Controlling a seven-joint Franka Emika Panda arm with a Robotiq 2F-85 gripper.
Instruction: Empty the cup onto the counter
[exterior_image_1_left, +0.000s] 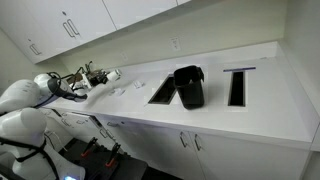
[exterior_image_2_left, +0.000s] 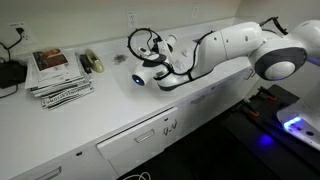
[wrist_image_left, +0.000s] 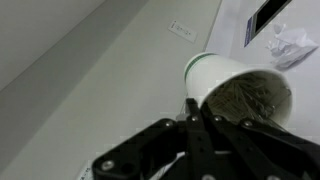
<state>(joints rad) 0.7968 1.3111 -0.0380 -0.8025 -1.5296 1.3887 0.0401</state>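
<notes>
In an exterior view, white wall cabinets (exterior_image_1_left: 60, 25) with slim handles fill the upper left. Below them the white robot arm (exterior_image_1_left: 30, 95) reaches in from the left edge. Its gripper (wrist_image_left: 197, 112) is clamped on the cup (wrist_image_left: 235, 85), which hangs tipped on its side above the counter (exterior_image_1_left: 270, 115). The cup's mouth faces the wrist camera, and a green band runs around its base. Just right of it, small white scraps (exterior_image_1_left: 120, 90) lie on the glossy white top. Farther right comes a dark cut-out (exterior_image_1_left: 162, 93). The black container (exterior_image_1_left: 190, 87) stands between it and a second cut-out (exterior_image_1_left: 237, 87), well apart from the cup. White doors (exterior_image_1_left: 190, 145) with small handles run beneath. In the wrist view a wall socket (wrist_image_left: 182, 29) sits on the pale wall and a crumpled white scrap (wrist_image_left: 285, 45) lies at upper right. In an exterior view a stack of magazines (exterior_image_2_left: 58, 75) lies at the left; its print is too small to read.
</notes>
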